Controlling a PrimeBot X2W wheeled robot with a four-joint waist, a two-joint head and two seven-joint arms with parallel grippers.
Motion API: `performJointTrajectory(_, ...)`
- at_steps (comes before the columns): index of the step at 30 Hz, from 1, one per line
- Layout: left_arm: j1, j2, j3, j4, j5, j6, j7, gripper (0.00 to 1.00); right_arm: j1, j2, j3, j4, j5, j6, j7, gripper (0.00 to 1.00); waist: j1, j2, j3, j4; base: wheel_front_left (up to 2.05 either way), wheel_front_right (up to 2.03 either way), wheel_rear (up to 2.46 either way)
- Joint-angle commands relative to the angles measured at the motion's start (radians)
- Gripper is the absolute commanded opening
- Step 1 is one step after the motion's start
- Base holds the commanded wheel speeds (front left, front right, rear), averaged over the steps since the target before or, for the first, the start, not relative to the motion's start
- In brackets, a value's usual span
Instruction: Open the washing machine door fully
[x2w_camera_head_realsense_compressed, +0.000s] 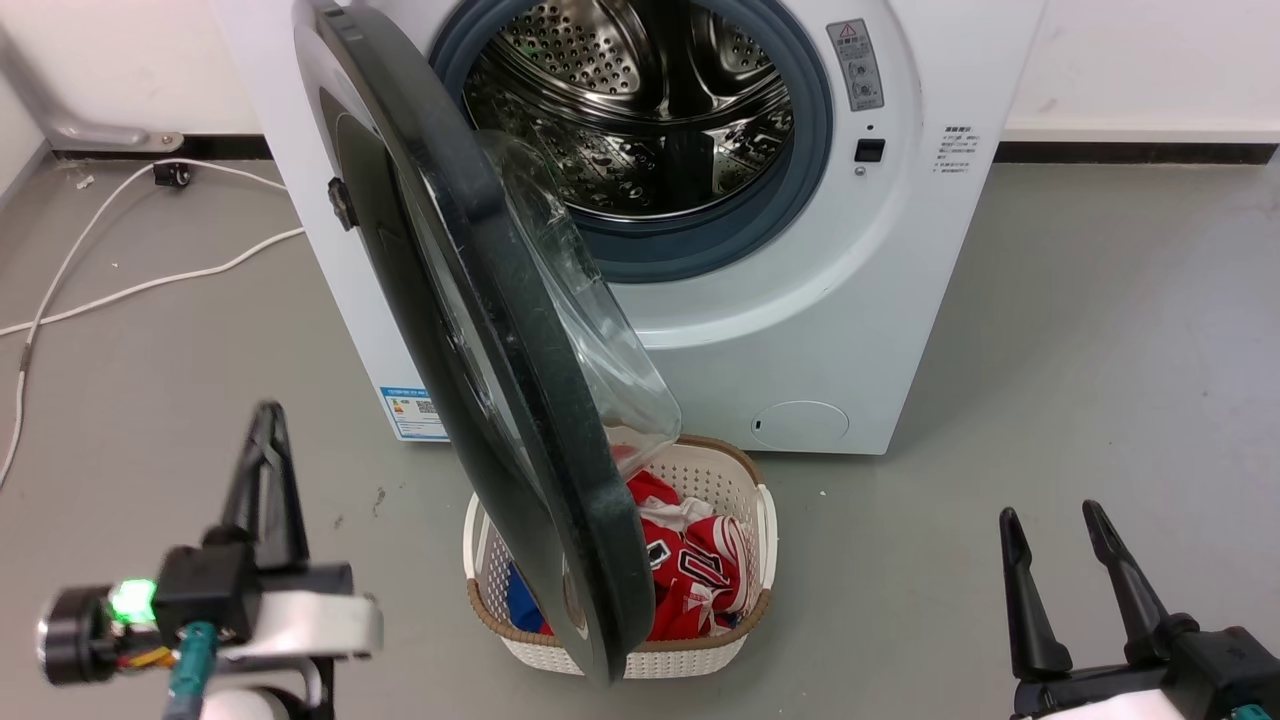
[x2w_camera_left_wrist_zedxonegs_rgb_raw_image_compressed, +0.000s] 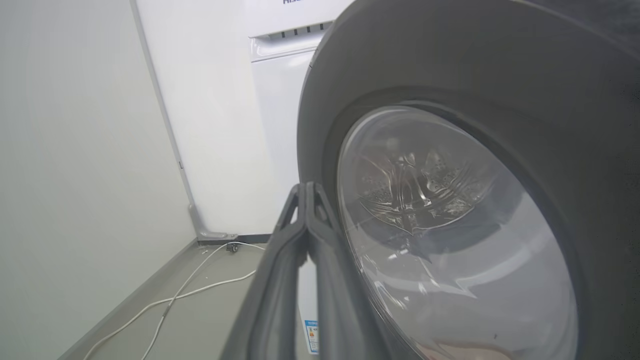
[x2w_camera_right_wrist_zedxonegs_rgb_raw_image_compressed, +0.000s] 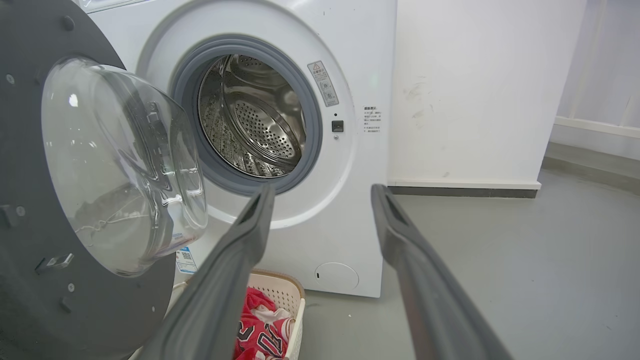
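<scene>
Grey floor and a white wall surround the washing machine (x2w_camera_head_realsense_compressed: 900, 300), which faces me with its steel drum exposed.

**Status.** The washing machine door (x2w_camera_head_realsense_compressed: 500, 330) is hinged on my left and stands roughly half open, with its edge towards the head camera. Its lower edge hangs over a laundry basket (x2w_camera_head_realsense_compressed: 640, 660) of red clothes. I judge the task as partly done.

**Grippers.** My left gripper (x2w_camera_head_realsense_compressed: 268, 415) has its fingers pressed together and holds nothing. My right gripper (x2w_camera_head_realsense_compressed: 1050, 512) has its fingers spread and is empty, low and well apart from the door.

**Position.** The left gripper sits on the outer-face side of the door. In the left wrist view its tips (x2w_camera_left_wrist_zedxonegs_rgb_raw_image_compressed: 305, 187) lie just beside the rim of the glass window. I cannot tell whether they touch it.

**Procedure (recommended).**
1. Apply force to the black rim near the free edge, not to the glass bowl (x2w_camera_right_wrist_zedxonegs_rgb_raw_image_compressed: 115, 165).
2. Follow the hinge arc towards my left, slowly.
3. Keep the left arm out of the door's path.
4. Avoid the basket below.
</scene>
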Motion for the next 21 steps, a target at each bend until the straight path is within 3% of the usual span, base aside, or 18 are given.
performJointTrajectory(1,-0.033,0.014,0.009,-0.033,0.009,0.005,-0.003,0.00,-0.013,0.003,-0.001,-0.005,-0.003,0.000,-0.002,1.00,0.0000,-0.0001,0.001,0.000,0.00,0.00,0.00)
performJointTrajectory(9,-0.154,0.048,-0.031,-0.231,0.038,-0.004,-0.002,0.00,-0.019,0.003,0.002,-0.010,-0.005,0.000,-0.002,1.00,0.0000,-0.0001,0.006,-0.006,0.00,0.00,0.00)
performJointTrajectory(21,-0.292,0.011,-0.292,-0.366,0.068,-0.067,-0.002,0.00,-0.022,0.003,0.008,-0.010,0.000,0.000,-0.002,1.00,0.0000,-0.0001,0.015,-0.017,0.00,0.00,0.00)
